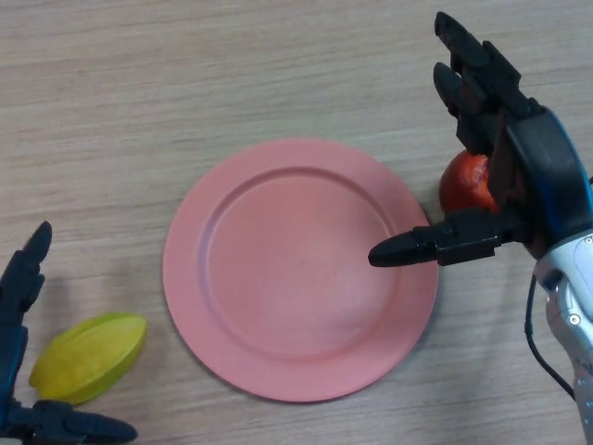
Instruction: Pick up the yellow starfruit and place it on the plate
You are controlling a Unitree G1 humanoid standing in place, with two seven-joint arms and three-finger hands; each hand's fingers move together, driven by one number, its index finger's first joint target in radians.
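1. The yellow ridged starfruit (90, 357) lies on the pale wood-grain bench (185, 83) at about 8 o'clock from the round salmon-pink plate (298, 269), close to its rim but not touching, and not yet lifted.
2. The left hand (18, 306) brackets the fruit with fingers straight and released, thumb below it, grasping nothing.
3. Risk: the tapered, ridged fruit looks likely to roll or squirt out if the fingers close off-centre, and a low carry could clip the plate rim.
4. The right hand (482, 102) hovers relaxed at 3 o'clock, its thumb reaching over the plate's edge, where it could crowd the drop spot.
5. A red round fruit (463, 181) sits beside the rim under that hand.
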